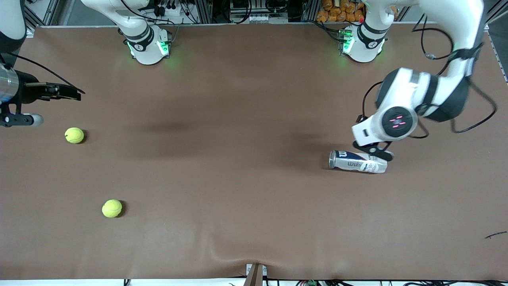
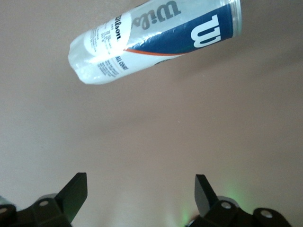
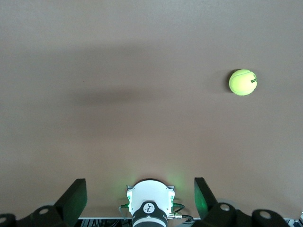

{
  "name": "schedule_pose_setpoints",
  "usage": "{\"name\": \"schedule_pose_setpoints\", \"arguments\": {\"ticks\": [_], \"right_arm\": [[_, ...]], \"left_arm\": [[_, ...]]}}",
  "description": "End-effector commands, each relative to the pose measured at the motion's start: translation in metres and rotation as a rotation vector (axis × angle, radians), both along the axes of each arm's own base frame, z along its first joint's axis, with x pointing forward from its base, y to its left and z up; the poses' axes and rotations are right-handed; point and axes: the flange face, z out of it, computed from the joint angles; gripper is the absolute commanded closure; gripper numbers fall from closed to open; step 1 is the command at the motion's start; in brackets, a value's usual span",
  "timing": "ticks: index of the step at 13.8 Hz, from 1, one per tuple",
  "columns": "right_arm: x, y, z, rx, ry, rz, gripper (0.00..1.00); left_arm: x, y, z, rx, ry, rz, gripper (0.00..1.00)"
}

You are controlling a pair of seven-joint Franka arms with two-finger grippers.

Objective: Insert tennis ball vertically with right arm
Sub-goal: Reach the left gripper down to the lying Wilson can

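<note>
Two yellow-green tennis balls lie on the brown table toward the right arm's end, one (image 1: pixel 74 135) farther from the front camera than the other (image 1: pixel 112 208). One tennis ball (image 3: pixel 243 82) shows in the right wrist view, well away from the fingers. My right gripper (image 1: pixel 69 92) (image 3: pixel 139 182), on its silver wrist, hovers open and empty above the table, near the farther ball. A Wilson ball can (image 1: pixel 357 161) (image 2: pixel 151 40) lies on its side toward the left arm's end. My left gripper (image 1: pixel 377 150) (image 2: pixel 140 177) hangs open well above the table, holding nothing.
The two arm bases (image 1: pixel 147 45) (image 1: pixel 363 43) stand with green lights along the table's edge farthest from the front camera. The brown cloth wrinkles near the front edge (image 1: pixel 234 250) by a small bracket (image 1: pixel 255 274). A thin dark scrap (image 1: pixel 496 235) lies toward the left arm's end.
</note>
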Motion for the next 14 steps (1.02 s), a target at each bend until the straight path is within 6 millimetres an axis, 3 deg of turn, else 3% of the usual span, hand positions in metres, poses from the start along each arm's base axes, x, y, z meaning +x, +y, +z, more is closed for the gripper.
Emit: {"name": "schedule_pose_setpoints", "arguments": {"ticks": [1, 5, 10, 14], "right_arm": [[0.005, -0.002, -0.003, -0.007, 0.019, 0.002, 0.0], [0.006, -0.004, -0.014, -0.023, 0.037, 0.005, 0.0], [0.004, -0.002, -0.016, -0.026, 0.046, 0.008, 0.0], [0.003, -0.003, -0.019, -0.026, 0.048, 0.007, 0.0]], "left_arm": [[-0.001, -0.018, -0.017, 0.065, 0.009, -0.115, 0.0], [0.006, -0.023, -0.04, 0.159, 0.016, -0.325, 0.0], [0.005, -0.025, -0.092, 0.102, 0.008, -0.469, 0.0], [0.011, -0.024, -0.102, 0.094, -0.008, -0.609, 0.0]]}}
